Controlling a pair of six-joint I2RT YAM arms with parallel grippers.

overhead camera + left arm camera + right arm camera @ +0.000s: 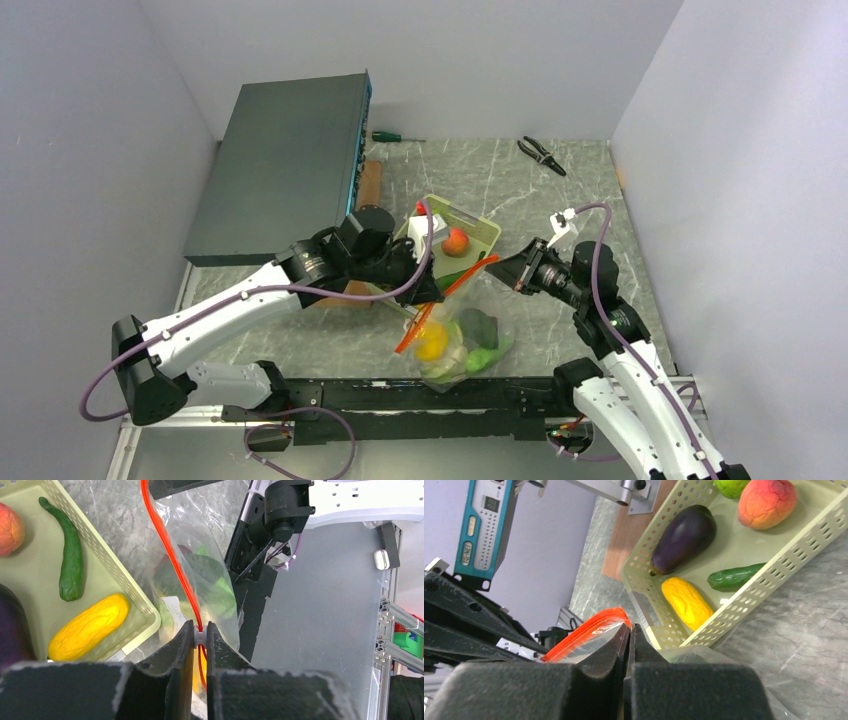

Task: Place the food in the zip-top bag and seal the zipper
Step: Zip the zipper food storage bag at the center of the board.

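Pale green tray [487, 229] sits just behind the zip-top bag [503, 338], close to both wrists. In the top view the left arm's wrist overlaps its near-left corner. Dark box [285, 165], screwdriver [386, 136] and pliers [541, 154] lie far back on the table [600, 200], well apart from the work.

Wrist views show the tray's load (eggplant [684, 539], yellow piece [686, 602], cucumber [736, 576]); the top view mostly hides it. The top view gives the clearest look at the food [478, 328] inside the bag: orange-yellow piece [432, 343] and bright green piece [487, 358], bag body near the arm bases.

Left gripper [200, 628] is clamped on the zipper [170, 555] at its white slider tab [200, 636]. Right gripper [630, 630] is closed tight, pinching the orange zipper strip's end.
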